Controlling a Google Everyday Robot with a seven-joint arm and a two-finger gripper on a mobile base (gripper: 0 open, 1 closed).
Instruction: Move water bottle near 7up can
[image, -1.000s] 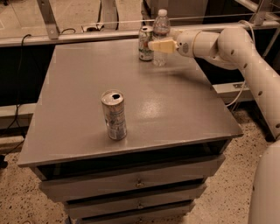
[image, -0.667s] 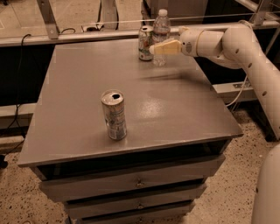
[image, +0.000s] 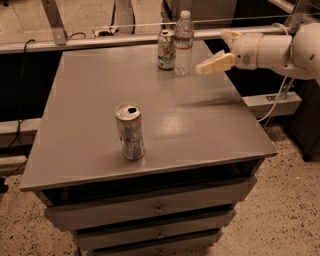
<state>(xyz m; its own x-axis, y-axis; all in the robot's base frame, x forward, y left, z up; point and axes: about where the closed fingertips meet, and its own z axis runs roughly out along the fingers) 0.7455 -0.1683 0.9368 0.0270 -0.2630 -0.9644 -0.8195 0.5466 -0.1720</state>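
Bottle (image: 183, 42) stands upright just right of the 7up can (image: 166, 49), far side of the worktop (image: 210, 125); end effector (image: 214, 52) hovers right of them, wide, empty.

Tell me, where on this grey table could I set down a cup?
Bare: the table on both sides of the slim silver can, and the middle between it and the 7up can. Crowded: the far edge, where the water bottle stands beside the 7up can and the gripper hovers next to the bottle.
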